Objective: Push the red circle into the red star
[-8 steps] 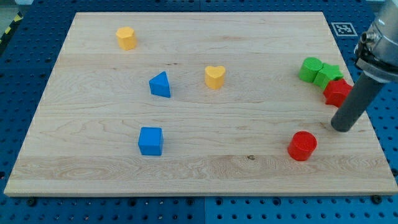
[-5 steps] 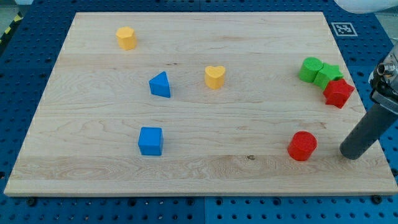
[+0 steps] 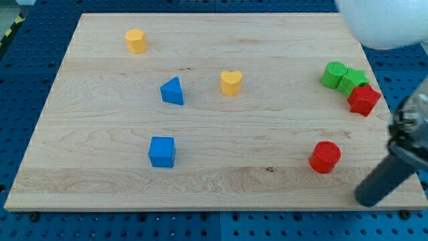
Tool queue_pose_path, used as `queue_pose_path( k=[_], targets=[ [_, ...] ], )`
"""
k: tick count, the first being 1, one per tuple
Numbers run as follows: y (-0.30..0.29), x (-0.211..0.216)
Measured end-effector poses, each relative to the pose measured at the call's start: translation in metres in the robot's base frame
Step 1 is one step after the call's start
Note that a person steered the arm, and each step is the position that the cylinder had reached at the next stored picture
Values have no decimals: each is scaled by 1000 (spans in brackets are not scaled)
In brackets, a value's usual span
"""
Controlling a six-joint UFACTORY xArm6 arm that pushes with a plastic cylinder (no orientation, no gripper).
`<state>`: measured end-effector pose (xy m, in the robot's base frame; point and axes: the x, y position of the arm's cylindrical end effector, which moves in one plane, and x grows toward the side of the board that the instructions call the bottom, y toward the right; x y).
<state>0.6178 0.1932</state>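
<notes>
The red circle point(image 3: 326, 157) lies on the wooden board point(image 3: 214, 107) at the lower right. The red star point(image 3: 364, 100) sits above it near the board's right edge, touching the green star point(image 3: 352, 79). My tip point(image 3: 366, 200) rests near the board's bottom right corner, below and to the right of the red circle, a clear gap apart from it. The rod slants up to the view's right edge.
A green circle point(image 3: 333, 74) touches the green star's left side. A yellow heart point(image 3: 231, 82), a blue triangle point(image 3: 172, 90), a blue square point(image 3: 162, 151) and a yellow block point(image 3: 136, 40) lie further left. A white blurred arm part point(image 3: 381, 23) shows at the top right.
My tip has moved down the right side, from beside the red star to below and right of the red circle. No block has moved.
</notes>
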Motion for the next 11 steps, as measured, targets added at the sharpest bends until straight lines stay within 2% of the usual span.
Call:
queue_pose_path(
  k=[1,6,7,9,11],
  targets=[
    [-38,-2],
    [-34,-60],
    [-60,-67],
    [-12,-100],
    [-10,-68]
  ],
)
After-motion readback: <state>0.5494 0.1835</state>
